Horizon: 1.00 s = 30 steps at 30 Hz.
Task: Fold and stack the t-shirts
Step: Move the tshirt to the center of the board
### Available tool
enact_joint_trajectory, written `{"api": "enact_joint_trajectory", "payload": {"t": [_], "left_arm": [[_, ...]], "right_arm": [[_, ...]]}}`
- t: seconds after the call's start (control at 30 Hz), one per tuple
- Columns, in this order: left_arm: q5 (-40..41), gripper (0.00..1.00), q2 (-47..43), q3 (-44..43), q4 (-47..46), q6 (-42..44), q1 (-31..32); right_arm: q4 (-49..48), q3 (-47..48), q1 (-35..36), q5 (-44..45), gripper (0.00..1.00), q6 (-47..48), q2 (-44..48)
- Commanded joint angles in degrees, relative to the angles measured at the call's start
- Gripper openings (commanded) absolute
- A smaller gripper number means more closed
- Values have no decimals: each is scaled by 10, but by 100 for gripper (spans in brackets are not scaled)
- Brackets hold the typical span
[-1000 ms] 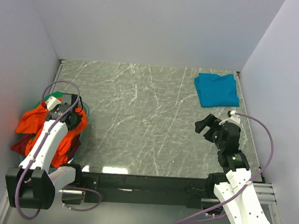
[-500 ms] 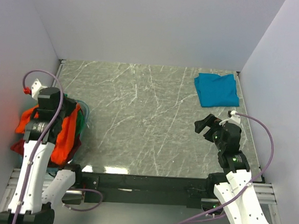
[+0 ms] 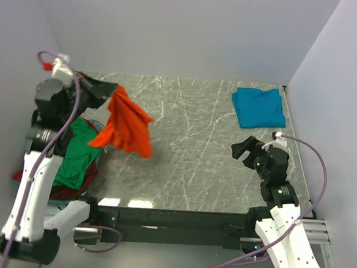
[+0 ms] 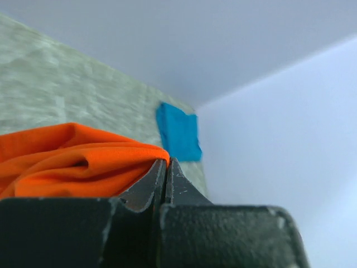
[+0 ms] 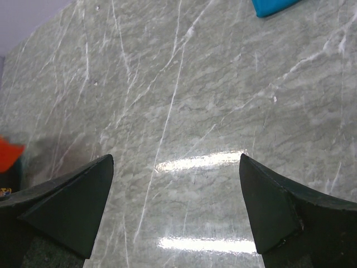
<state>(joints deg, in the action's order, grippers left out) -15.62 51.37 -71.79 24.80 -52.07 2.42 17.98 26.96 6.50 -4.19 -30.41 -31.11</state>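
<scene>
On the right side, the right gripper (image 3: 245,152) hovers low over bare tabletop with its jaws spread wide and nothing between them, apparently waiting to take a share of the next garment. To the left, a heap of unfolded clothes lies at the table's side: a crumpled green t-shirt (image 3: 79,156) on top of a dark red t-shirt (image 3: 70,189), both seemingly yet to be dealt with. Above and just beyond the heap, the raised left gripper (image 3: 112,94) is pinched fully closed on a fold of a bright orange t-shirt (image 3: 127,127). The shirt hangs bunched in the air off the table, probably bound for the open middle where there is room to spread and fold it. In the far right corner a teal blue t-shirt (image 3: 258,107) lies flat and neatly folded, well apart from everything else, likely the base of the stack. The work surface is a grey-green tabletop with white marble veining (image 3: 182,165), glossy enough to catch the lights near the front, closed in on three sides by plain pale walls (image 3: 186,30)
</scene>
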Motion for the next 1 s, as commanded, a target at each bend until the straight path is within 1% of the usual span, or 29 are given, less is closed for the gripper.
{"api": "enact_joint_trajectory", "payload": {"t": [0.0,0.07,0.1,0.17,0.2,0.27,0.37,0.47,0.5,0.63,0.67,0.73,0.77,0.8,0.87,0.9,0.93,0.97], "left_arm": [[-32,1,37,-55,-89,2,84],[-5,1,74,-90,-81,28,135],[-11,1,87,-99,-84,34,177],[-31,1,126,-120,-94,39,207],[-46,1,137,-126,-101,39,236],[-49,1,177,-149,-111,39,278],[-81,1,227,-187,-107,51,318],[-101,1,251,-183,-111,55,328],[-92,1,252,-176,-106,61,328],[24,1,245,-127,-43,88,328],[90,1,239,-103,-23,94,327],[154,2,233,-79,-6,99,325],[198,5,232,-58,1,96,318],[212,16,233,-49,16,94,314],[251,30,241,-28,34,84,299],[260,55,244,-22,47,78,294],[264,68,247,-15,59,73,288],[267,77,253,-13,69,68,276]], "right_arm": [[-20,4,1,2,99,3,10],[-17,4,2,10,99,4,15],[-15,4,1,12,99,4,19],[-13,4,1,20,99,4,27],[-14,3,2,22,99,4,31],[-13,1,2,25,99,4,39],[-6,1,1,36,99,4,43],[1,2,2,52,100,2,46],[4,2,1,57,100,3,46],[7,5,2,59,100,4,44],[7,5,1,58,100,4,40],[8,7,2,55,100,5,35],[8,7,1,53,100,6,27],[7,7,2,51,100,7,25],[7,9,1,47,100,7,14],[7,9,1,46,100,7,11],[7,10,1,44,100,7,8],[6,10,2,44,100,9,2]]}}
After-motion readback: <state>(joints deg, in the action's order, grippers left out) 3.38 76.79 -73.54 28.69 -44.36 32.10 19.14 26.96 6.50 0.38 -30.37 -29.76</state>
